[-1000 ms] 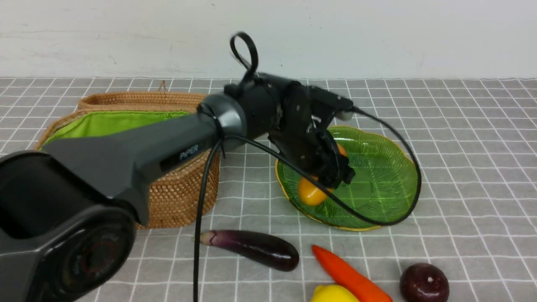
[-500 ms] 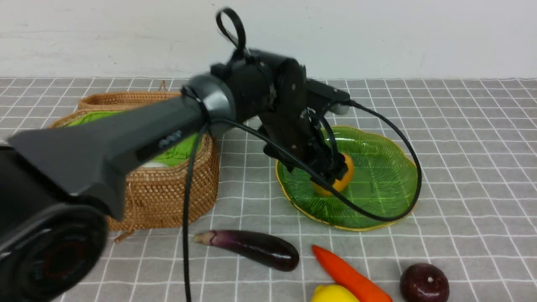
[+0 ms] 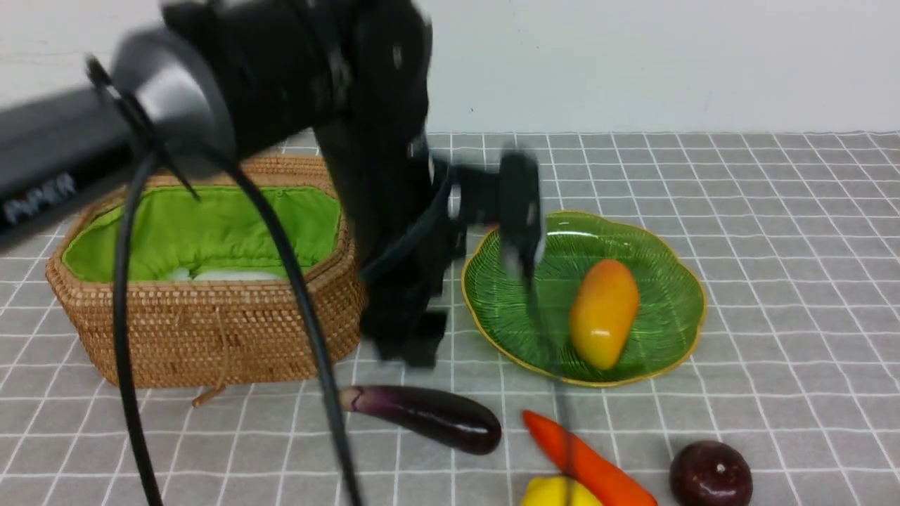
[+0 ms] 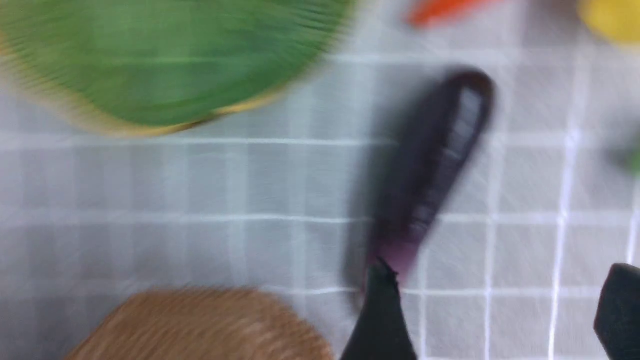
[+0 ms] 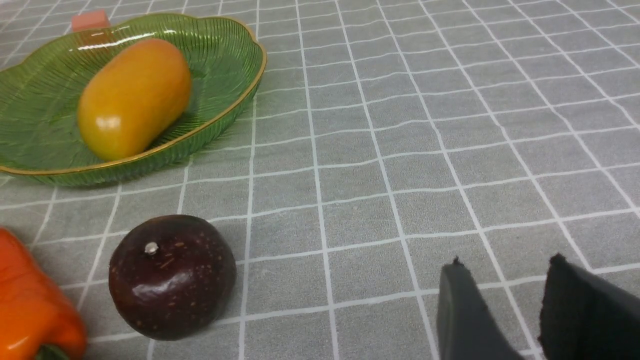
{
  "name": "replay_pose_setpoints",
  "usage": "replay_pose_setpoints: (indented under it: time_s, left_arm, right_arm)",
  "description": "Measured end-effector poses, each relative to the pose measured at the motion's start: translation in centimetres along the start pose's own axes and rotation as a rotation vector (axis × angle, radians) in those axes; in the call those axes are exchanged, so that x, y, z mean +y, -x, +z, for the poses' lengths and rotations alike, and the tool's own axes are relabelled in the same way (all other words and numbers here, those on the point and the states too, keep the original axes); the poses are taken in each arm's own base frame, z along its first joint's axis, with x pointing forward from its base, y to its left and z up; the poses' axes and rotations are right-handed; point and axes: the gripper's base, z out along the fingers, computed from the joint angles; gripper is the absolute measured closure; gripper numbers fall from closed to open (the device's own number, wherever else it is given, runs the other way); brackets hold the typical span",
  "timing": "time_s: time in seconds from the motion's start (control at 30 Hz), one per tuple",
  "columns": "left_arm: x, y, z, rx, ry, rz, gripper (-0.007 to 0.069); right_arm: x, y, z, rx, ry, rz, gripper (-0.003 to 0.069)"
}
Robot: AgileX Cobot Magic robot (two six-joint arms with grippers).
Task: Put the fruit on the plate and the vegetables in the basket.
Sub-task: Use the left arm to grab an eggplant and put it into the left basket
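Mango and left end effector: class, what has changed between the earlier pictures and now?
The left end effector let go of the mango, which now rests alone on the plate, and swung back leftward. Eggplant and carrot stayed put.

Robotics lab or test station by look of it; wider building not shown. Plain white wall (image 3: pixel 633 63) across top of frame, faint scuffs and small specks on it. Bench (image 3: pixel 794 281) below, under grey cloth with white grid lines, wavy in places. Dark robot arm (image 3: pixel 274 77), "PiPER" lettering at left of frame, black cable (image 3: pixel 299 288) looping from it. Glossy toy-like produce, wicker basket (image 3: pixel 211 330) and green glass dish (image 3: pixel 520 330) set out as props.
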Motion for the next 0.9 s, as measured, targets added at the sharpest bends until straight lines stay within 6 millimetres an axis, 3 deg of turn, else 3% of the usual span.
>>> replay_pose_setpoints:
  time_s: [0.27, 0.43, 0.53, 0.6, 0.63, 0.8, 0.9]
  left_arm:
    - [0.5, -0.3, 7.8, 0.029, 0.000, 0.092, 0.0104]
    - [0.8, -0.1, 10.9, 0.018, -0.024, 0.071, 0.0106]
    - [0.7, -0.2, 12.1, 0.028, -0.051, 0.047, 0.0151]
    - [0.7, -0.2, 12.1, 0.031, -0.056, 0.037, 0.0182]
    - [0.7, -0.2, 12.0, 0.040, -0.066, 0.027, 0.0235]
    - [0.6, -0.2, 10.3, 0.049, -0.084, 0.011, 0.0239]
    - [0.2, -0.2, 6.2, 0.026, -0.045, 0.014, 0.0239]
  right_arm:
    - [0.0, 0.0, 0.0, 0.000, 0.000, 0.000, 0.0419]
    - [0.0, 0.0, 0.0, 0.000, 0.000, 0.000, 0.0419]
    - [0.0, 0.0, 0.0, 0.000, 0.000, 0.000, 0.0419]
    - [0.0, 0.0, 0.0, 0.000, 0.000, 0.000, 0.0419]
    - [0.0, 0.0, 0.0, 0.000, 0.000, 0.000, 0.0419]
    - [0.0, 0.0, 0.0, 0.000, 0.000, 0.000, 0.0419]
    - [0.0, 0.0, 0.0, 0.000, 0.000, 0.000, 0.0419]
